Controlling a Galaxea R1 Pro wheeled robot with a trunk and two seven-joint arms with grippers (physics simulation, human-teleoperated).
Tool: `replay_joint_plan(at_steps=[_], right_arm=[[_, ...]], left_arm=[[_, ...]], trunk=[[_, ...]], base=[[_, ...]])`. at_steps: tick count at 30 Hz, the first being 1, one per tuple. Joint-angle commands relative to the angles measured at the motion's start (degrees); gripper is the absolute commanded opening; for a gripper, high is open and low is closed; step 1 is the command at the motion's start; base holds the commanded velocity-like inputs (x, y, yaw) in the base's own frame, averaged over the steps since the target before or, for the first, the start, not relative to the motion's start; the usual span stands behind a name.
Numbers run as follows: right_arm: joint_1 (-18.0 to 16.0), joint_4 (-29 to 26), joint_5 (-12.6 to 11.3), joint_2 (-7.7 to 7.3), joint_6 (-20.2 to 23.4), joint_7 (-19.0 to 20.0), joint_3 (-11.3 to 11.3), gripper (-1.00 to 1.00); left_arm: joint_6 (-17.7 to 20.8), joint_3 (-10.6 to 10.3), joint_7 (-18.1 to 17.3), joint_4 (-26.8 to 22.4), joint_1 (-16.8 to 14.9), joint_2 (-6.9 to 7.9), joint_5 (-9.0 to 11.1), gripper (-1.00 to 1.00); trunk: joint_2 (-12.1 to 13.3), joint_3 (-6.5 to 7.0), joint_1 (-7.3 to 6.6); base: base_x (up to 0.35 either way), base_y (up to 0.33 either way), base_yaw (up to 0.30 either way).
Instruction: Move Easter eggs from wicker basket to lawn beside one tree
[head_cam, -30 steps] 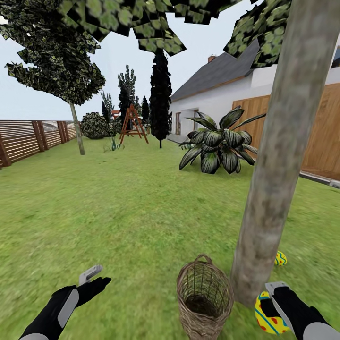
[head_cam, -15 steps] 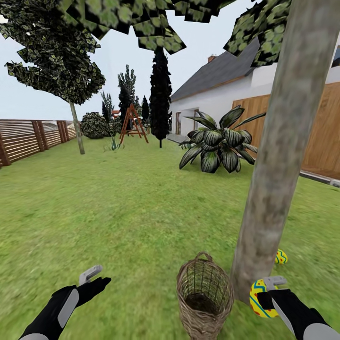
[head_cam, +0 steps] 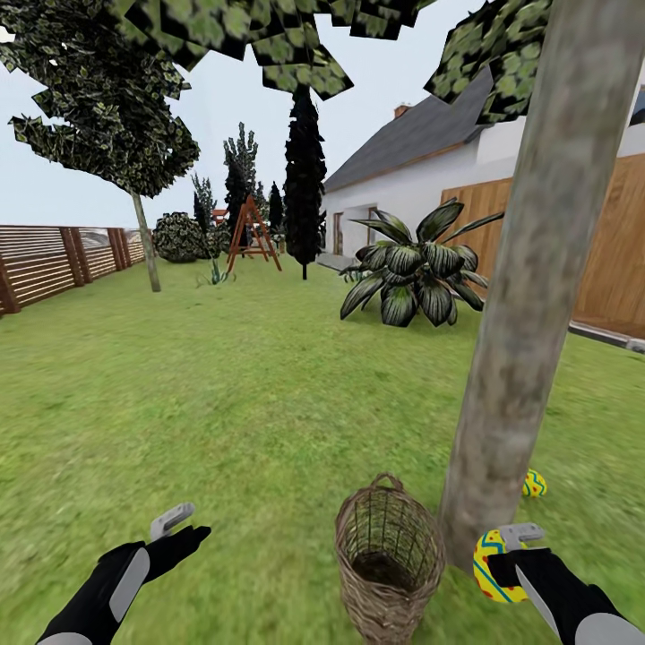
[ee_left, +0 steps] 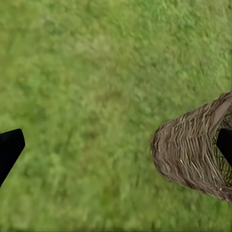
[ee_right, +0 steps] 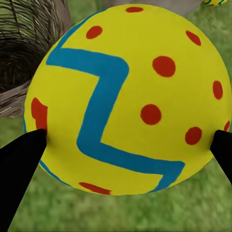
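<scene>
At the lower right of the head view the right end effector (head_cam: 503, 563) is clamped on an egg (head_cam: 492, 566), its two fingers pressing opposite sides, just beside the foot of the thick tree trunk (head_cam: 520, 305). To place it well, I judge the egg should be lowered until it touches the grass (head_cam: 224, 394) close to the trunk, then released gently so it does not roll. Another egg (head_cam: 534, 484) lies on the grass behind the trunk. The basket (head_cam: 389, 560) stands at lower centre, its visible interior looking empty. The left end effector (head_cam: 179, 527) is spread apart, holding nothing, at lower left. No writing or labels are visible.
</scene>
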Motion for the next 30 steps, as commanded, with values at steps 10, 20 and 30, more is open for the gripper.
replay_joint_plan(at_steps=[10,20,30], right_arm=[[-0.02,-0.15,0.26,0.37,0.37,0.15,0.18,-1.0],[-0.02,-0.19,0.24,0.3,0.28,0.15,0.18,-1.0],[-0.02,-0.19,0.24,0.3,0.28,0.15,0.18,-1.0]], left_arm=[[0.39,0.24,-0.2,-0.06,-0.04,-0.03,0.15,1.0],[0.39,0.24,-0.2,-0.09,-0.04,-0.03,0.15,1.0],[0.44,0.24,-0.2,-0.09,-0.04,0.03,0.15,1.0]], trunk=[[-4.06,-1.87,2.2],[-8.07,-3.66,4.4],[-12.08,-5.46,6.59]], base=[[0.0,0.0,0.0],[0.0,0.0,0.0],[0.0,0.0,0.0]])
